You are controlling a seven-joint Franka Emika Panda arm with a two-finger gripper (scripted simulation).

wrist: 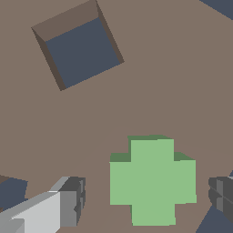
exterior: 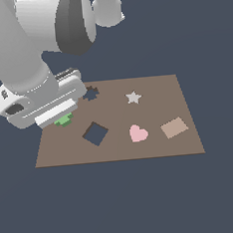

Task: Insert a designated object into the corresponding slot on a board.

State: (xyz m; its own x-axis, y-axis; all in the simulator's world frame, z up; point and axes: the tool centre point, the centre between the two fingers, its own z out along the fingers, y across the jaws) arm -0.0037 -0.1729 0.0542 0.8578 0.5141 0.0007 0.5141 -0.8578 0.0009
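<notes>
Hovering low over the flat brown rectangular board (exterior: 156,145), the white arm's tool (exterior: 55,113) sits above the small green cross-shaped block (exterior: 64,119), which lies on the board toward the exterior view's left and mostly hidden beneath the arm. Just past the block, the small dark notched slot (exterior: 90,94) is cut in the board. A larger dark diamond-set square hole (exterior: 95,134) lies near the block, toward the exterior view's right. Farther that way are a grey star (exterior: 133,97), a pink heart (exterior: 138,133) and a tan square piece (exterior: 174,127). The board rests on a dark blue tabletop (exterior: 121,203).

From the wrist view, the green block (wrist: 152,181) lies flat on the board (wrist: 173,82) between two grey fingertips (wrist: 73,200), which stand apart and clear of it, so the tool (wrist: 148,196) is spread wide. The square hole (wrist: 82,52) is well apart from the block.
</notes>
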